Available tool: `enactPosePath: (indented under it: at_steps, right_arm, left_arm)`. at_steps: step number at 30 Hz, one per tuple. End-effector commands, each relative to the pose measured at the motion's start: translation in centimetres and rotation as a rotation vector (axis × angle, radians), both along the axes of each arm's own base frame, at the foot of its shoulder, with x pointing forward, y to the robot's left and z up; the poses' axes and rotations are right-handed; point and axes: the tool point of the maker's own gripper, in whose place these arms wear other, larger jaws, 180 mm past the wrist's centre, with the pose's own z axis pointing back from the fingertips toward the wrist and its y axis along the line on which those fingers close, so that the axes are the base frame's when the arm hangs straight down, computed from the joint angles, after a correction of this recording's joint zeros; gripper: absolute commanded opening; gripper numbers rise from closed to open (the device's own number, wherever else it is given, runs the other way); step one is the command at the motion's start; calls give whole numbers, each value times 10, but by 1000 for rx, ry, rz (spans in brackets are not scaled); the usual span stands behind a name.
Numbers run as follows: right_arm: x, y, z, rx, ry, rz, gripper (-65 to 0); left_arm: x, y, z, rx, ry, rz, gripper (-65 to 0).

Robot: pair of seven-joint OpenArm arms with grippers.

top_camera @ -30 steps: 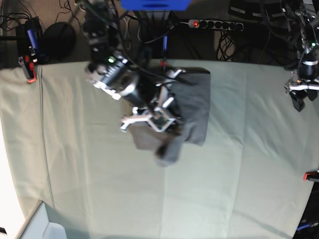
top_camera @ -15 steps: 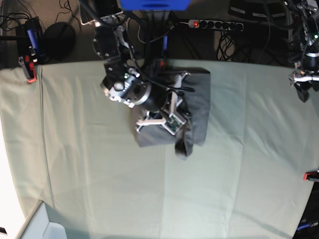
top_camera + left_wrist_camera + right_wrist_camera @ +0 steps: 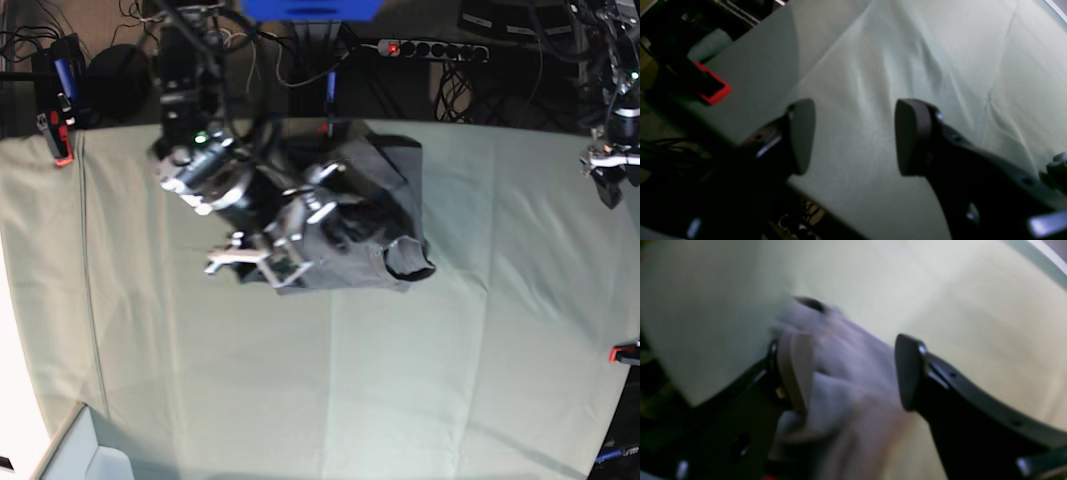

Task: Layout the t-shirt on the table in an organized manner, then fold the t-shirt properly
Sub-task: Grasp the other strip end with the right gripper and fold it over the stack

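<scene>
The dark grey t-shirt (image 3: 385, 205) lies bunched in a rough rectangle at the back middle of the table (image 3: 400, 380), with a curled opening at its lower right corner. My right gripper (image 3: 275, 240) hangs at the shirt's left edge. In the right wrist view it (image 3: 853, 370) is open, and blurred grey t-shirt (image 3: 840, 400) fabric lies between the fingers and against the left pad (image 3: 796, 366). My left gripper (image 3: 608, 185) hangs over the table's far right edge. In the left wrist view it (image 3: 853, 133) is open over bare table (image 3: 940, 50) cloth.
Red clamps sit at the table's edges (image 3: 62, 150) (image 3: 625, 352) (image 3: 713, 88). A power strip (image 3: 430, 48) and cables lie behind the table. A pale box corner (image 3: 85, 450) shows at the front left.
My right gripper has opened and let go of the t-shirt, and has shifted only slightly. The fabric it carried has dropped onto the pile. The left arm has barely moved.
</scene>
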Motion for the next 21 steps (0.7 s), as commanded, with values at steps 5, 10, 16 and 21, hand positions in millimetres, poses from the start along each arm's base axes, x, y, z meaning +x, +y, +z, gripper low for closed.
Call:
enactPosePath:
  at_steps: [5,10,16,21]
  right_arm:
    - [0,-7,2,36,-7,-21,-258]
    - [-40,16,-34,30,111,68,-260]
    - [-98,66,-54,14,185,289,-258]
    - [-106,67,-47,3,164,321,-258]
  left_arm:
    - [6,4,12,25,-37,-6,-283]
    - [6,4,12,25,-39,-6,-283]
    - [7,3,14,25,-42,-7,-283]
    - [6,-4,9,7,-41,-9,-280]
